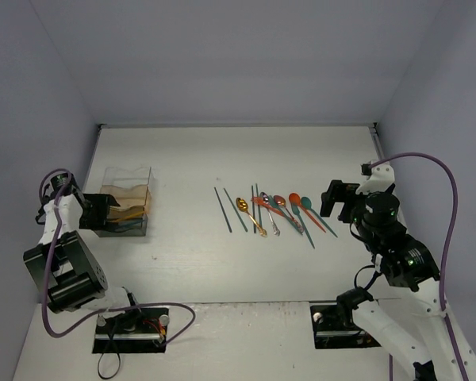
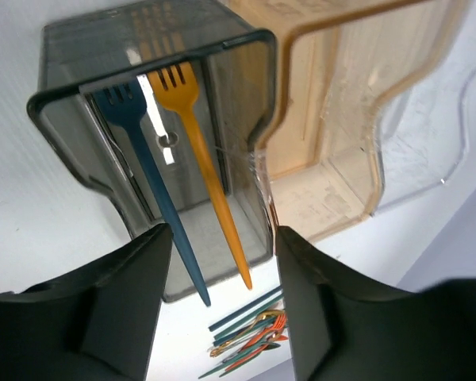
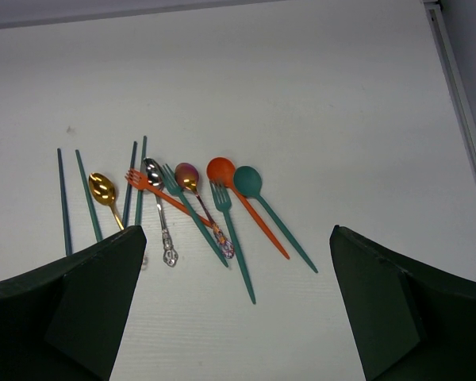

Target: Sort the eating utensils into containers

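The container [image 1: 128, 184] stands at the left of the table. In the left wrist view its dark grey compartment [image 2: 71, 119] holds a teal fork [image 2: 147, 159], an orange fork [image 2: 202, 159] and a silver utensil [image 2: 155, 119] behind them. A tan compartment [image 2: 333, 119] sits beside it. My left gripper [image 1: 103, 209] is open and empty at the container's mouth [image 2: 222, 234]. The other utensils [image 1: 274, 210] lie in a row mid-table: dark chopsticks [image 3: 63, 198], a gold spoon [image 3: 103, 189], an orange fork [image 3: 155, 189], teal forks [image 3: 232, 238], an orange spoon [image 3: 222, 169] and a teal spoon [image 3: 250, 181]. My right gripper [image 1: 333, 198] is wide open above them [image 3: 238, 230].
The table's raised edge [image 3: 452, 87] runs along the far and right sides. Grey walls enclose the table on three sides. A purple cable [image 1: 448, 206] loops beside the right arm.
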Controlling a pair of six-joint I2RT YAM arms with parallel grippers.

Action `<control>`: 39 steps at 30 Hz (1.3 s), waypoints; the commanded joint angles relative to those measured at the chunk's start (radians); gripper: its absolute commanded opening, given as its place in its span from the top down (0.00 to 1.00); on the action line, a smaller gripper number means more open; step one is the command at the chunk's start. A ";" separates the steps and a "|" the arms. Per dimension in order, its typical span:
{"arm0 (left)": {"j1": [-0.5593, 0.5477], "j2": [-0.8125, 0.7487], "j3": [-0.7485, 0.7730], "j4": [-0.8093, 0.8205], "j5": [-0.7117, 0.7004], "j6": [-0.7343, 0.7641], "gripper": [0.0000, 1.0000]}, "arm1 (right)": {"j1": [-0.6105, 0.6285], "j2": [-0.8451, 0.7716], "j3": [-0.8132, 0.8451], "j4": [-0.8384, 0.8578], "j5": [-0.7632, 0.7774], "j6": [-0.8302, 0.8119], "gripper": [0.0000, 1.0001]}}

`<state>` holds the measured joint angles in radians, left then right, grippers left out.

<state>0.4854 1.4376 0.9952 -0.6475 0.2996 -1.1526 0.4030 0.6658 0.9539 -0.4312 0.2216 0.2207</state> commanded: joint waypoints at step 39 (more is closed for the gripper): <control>-0.544 -0.580 -0.053 -0.059 -0.100 0.791 0.21 | -0.056 0.817 -0.210 0.122 -0.070 0.333 0.35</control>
<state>-0.0471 0.8547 0.9326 -0.7565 0.1816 -0.3702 0.3644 1.4831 0.7536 -0.3248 0.1543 0.5695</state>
